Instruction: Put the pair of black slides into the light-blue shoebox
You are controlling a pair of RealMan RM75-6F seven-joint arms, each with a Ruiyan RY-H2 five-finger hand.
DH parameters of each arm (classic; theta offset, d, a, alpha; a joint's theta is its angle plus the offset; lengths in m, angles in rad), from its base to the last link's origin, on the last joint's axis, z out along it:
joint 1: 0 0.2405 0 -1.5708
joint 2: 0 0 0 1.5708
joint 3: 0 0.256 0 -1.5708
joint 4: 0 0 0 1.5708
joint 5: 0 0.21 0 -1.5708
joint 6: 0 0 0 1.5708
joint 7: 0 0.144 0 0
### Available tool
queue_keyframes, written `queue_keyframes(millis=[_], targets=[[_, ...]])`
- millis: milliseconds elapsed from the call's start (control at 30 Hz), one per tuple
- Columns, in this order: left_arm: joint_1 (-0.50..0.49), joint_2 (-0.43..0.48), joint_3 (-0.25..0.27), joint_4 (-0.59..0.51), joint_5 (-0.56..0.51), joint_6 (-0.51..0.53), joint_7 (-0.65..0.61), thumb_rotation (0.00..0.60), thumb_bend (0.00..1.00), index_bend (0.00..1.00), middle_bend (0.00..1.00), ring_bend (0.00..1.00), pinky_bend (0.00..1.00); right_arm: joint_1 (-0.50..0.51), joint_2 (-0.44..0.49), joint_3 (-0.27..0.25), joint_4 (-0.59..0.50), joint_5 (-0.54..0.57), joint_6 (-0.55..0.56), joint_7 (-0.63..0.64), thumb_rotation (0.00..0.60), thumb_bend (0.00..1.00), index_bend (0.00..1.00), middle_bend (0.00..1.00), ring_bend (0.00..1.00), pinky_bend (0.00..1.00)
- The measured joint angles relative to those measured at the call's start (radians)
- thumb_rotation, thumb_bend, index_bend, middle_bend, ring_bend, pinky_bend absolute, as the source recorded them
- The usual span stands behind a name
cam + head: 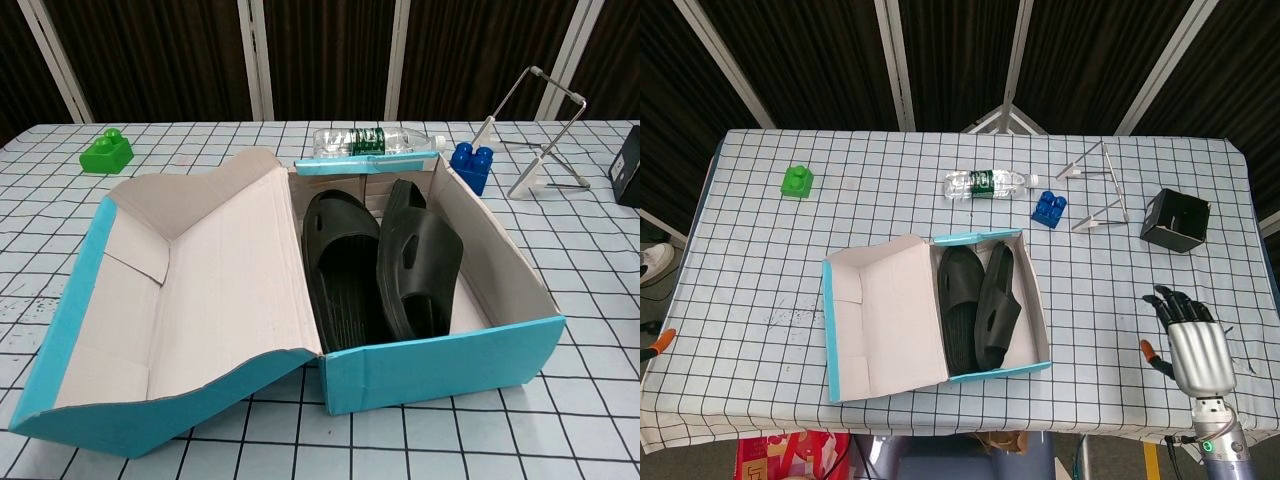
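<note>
The light-blue shoebox (1035, 368) stands open-topped near the front of the desk (760, 260), its lid (885, 318) flapped out leftward and blocking that side. Both black slides (980, 305) fill the box floor, one leaning on edge. Behind it lie a water bottle (985, 184), a blue block (1048, 207), a wire stand (1100, 190) and a black box (1176, 220). The right hand (1195, 345), fingers spread, hovers over bare cloth well right of the shoebox

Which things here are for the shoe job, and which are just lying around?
For the job:
black slides, both already in the box
light-blue shoebox, lid open

Just lying around:
water bottle
green block
blue block
wire stand
small black box
</note>
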Motion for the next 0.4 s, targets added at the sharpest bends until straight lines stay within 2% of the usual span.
queue_keyframes(millis=[200,400], targets=[[0.005,-0.001,-0.006,-0.009,-0.024,0.002,0.027,0.6,0.08,0.12,0.02,0.0,0.07,-0.043,-0.051,0.039,0.088,0.032,0.021,-0.078,0.6,0.29,0.27,0.17,0.17,0.25],[0.008,0.009,-0.013,-0.034,-0.066,-0.02,0.044,0.6,0.08,0.12,0.01,0.0,0.07,-0.061,-0.068,0.076,0.11,0.039,0.021,-0.088,0.6,0.29,0.27,0.17,0.17,0.25]])
